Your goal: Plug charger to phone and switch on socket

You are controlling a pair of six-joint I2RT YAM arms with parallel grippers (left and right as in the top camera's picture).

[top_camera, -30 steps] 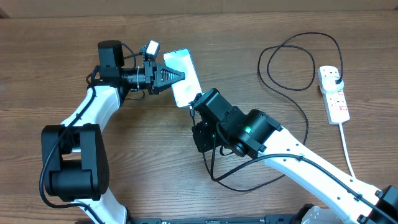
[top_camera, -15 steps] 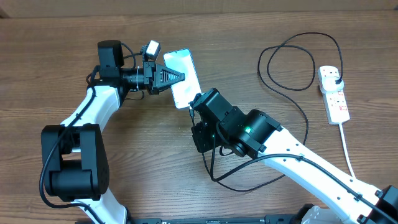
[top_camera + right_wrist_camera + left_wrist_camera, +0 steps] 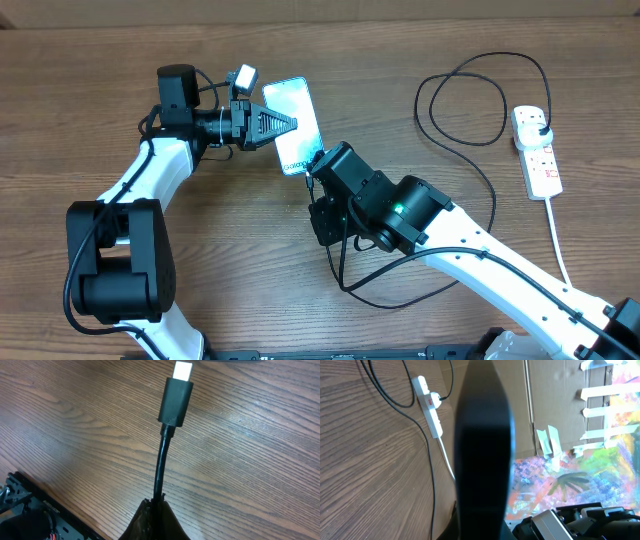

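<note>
The slim teal-screened smartphone (image 3: 300,100), clenched in the left jaws, is held near the thin black charger cable (image 3: 175,396) clenched in the right jaws, so insertion appears close.

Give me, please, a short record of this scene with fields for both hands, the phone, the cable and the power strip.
left hand: shut on one long edge of the phone
right hand: shut on the cable, behind its connector
connector: bare metal tip visible, close to the phone, not yet plugged in
plug: sits in the power strip
</note>
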